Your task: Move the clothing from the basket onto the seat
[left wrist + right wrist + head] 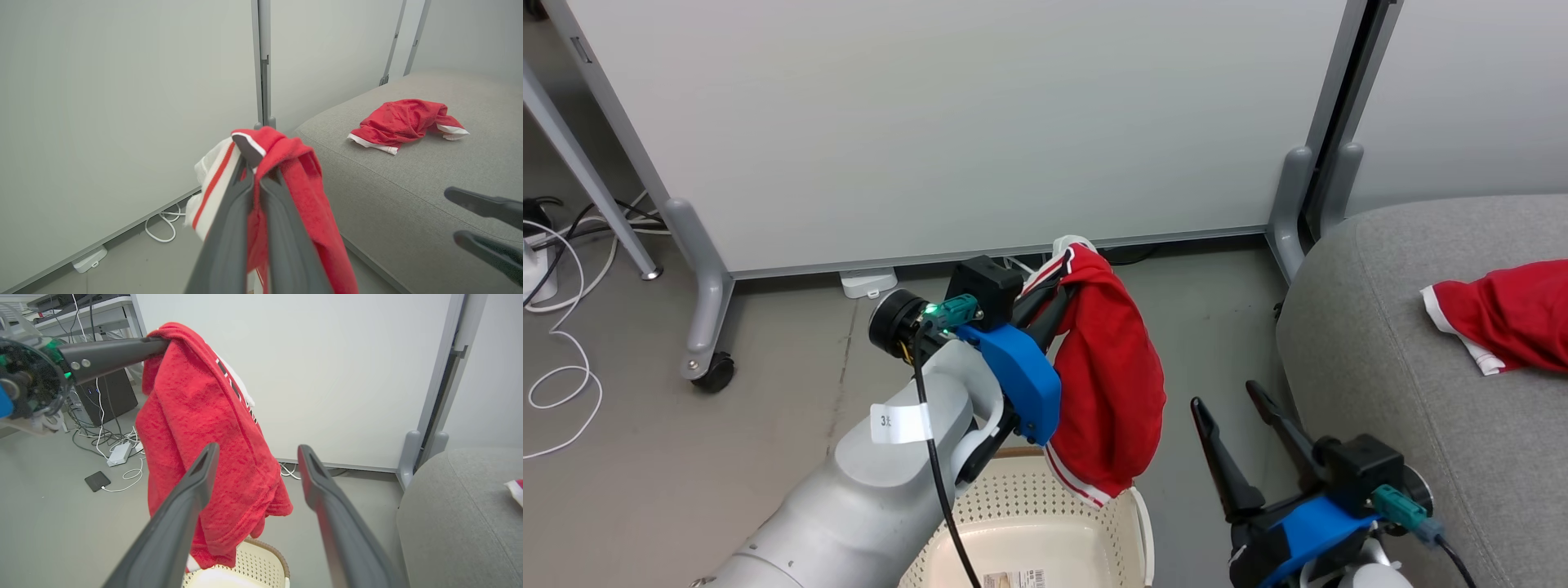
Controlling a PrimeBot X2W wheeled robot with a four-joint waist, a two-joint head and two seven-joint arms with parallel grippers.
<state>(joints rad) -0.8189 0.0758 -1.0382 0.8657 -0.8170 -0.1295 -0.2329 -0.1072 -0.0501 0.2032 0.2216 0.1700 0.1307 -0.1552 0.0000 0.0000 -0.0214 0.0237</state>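
Basket (1139, 523) sits nearest us, and our left gripper (256, 163) pinches the striped garment (1107, 384) dangling above it. Our right gripper (1225, 394) gapes wide beside the seat (1380, 343), where the plain garment (1511, 314) lies. Partition (972, 122) behind, cables (564, 359) left.

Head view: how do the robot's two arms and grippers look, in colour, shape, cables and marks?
The left gripper and the right gripper each have two long, dark, tapering fingers on a blue bracket, with a black box and a teal plug. The left forearm is a pale grey rounded shell with a black cable and a white tag printed with a 3.
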